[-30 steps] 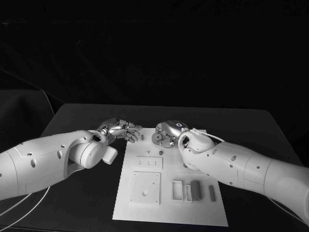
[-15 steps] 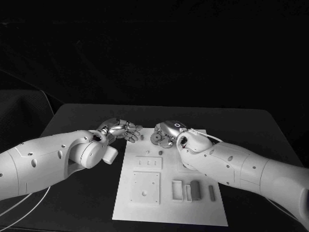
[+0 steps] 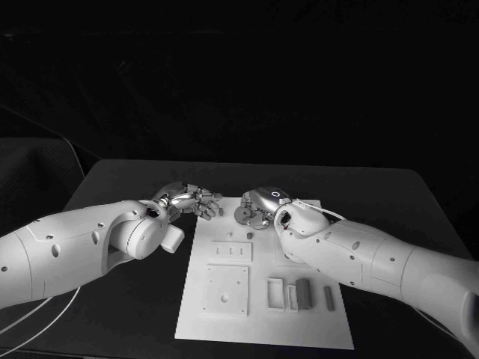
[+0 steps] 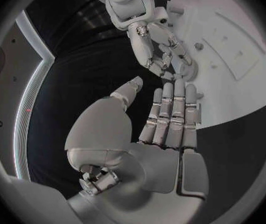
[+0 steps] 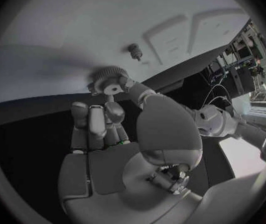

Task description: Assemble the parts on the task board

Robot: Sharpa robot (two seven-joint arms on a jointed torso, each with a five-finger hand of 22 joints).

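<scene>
The right hand (image 3: 259,206) is over the far end of the task board (image 3: 263,321), pinching a small gear (image 5: 110,81) between its thumb and fingertips; in the right wrist view the gear sits at the very tips of the fingers, its toothed rim and round hub facing the camera, just above the white surface of the board. A short peg (image 5: 134,50) stands up from the board near the gear, apart from it. The left hand (image 3: 188,202) is beside the board's far left corner, close to the right hand but not touching it; in the left wrist view its fingers (image 4: 172,115) lie straight and side by side, the thumb set apart, and nothing is in it. The board lies in the middle of the black table (image 3: 401,196). Nearer the robot, the board carries a raised square plate (image 3: 225,289) with small holes, and to its right two open rectangular holders and two dark bars lying side by side.
</scene>
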